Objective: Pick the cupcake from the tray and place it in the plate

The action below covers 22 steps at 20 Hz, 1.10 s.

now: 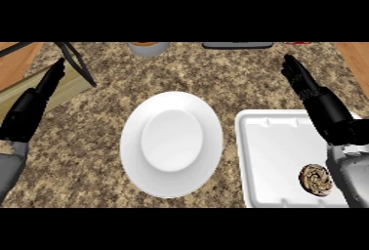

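Nothing's picked yet: the brown swirl-topped cupcake (316, 178) sits lower right in the white plastic tray (277, 161), so the black right hand (302, 80), fingers straight, must drop onto it before the white round plate (172, 144).

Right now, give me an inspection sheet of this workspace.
Surface: speckled granite counter, wooden areas at both far corners.
Job's things: cupcake in the white tray, near its right side; white plate left of the tray, nothing on it.
Clutter: grey bowl-like item and a dark flat object at the far edge; black rods far left.
Hands: left hand open, at the left edge; right hand open, above the tray's far right corner; neither holds anything.
Cables: nothing seen.
Surroundings: only wooden surface seen beyond the counter.
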Motion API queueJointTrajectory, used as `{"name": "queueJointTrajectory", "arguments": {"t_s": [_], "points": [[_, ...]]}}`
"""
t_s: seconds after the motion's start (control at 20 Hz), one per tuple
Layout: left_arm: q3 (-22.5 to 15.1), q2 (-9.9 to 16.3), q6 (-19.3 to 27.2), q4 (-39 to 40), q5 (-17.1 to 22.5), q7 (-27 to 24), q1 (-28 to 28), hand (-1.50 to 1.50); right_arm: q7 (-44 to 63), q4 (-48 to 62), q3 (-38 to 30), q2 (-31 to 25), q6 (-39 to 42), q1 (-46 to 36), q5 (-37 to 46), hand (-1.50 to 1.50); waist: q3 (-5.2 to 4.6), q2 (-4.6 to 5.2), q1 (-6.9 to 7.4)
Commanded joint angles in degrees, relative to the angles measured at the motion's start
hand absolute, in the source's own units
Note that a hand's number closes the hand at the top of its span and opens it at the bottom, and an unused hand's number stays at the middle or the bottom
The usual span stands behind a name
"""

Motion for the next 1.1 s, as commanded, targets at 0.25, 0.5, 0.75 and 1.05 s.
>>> {"name": "queueJointTrajectory", "arguments": {"t_s": [0.25, 0.5, 0.75, 1.05], "points": [[2.29, -10.83, 2.11, 1.5, 7.48, -3.68, 11.68, 0.0, 8.73, -1.38, 2.5, 7.75, 1.78, 8.94, -9.74, 1.5, -1.44, 0.74, 0.39], [1.62, -14.13, 2.18, 1.94, 8.74, -4.77, 14.86, 0.0, -8.67, -3.85, 0.41, 9.82, -17.3, 18.6, 8.7, -1.5, -1.28, 0.61, -1.21], [3.87, -12.34, -1.69, 1.66, 10.35, -3.2, 13.98, 0.0, -22.37, -8.37, 5.09, 12.0, -19.59, 31.85, 14.39, -1.5, -1.29, 0.74, -0.76], [3.62, -14.02, -1.9, 4.99, 7.32, -7.11, 14.28, 0.0, -22.96, -15.79, -4.27, 4.68, -18.99, 40.64, 12.81, -1.5, -1.32, 0.82, -0.85]]}}
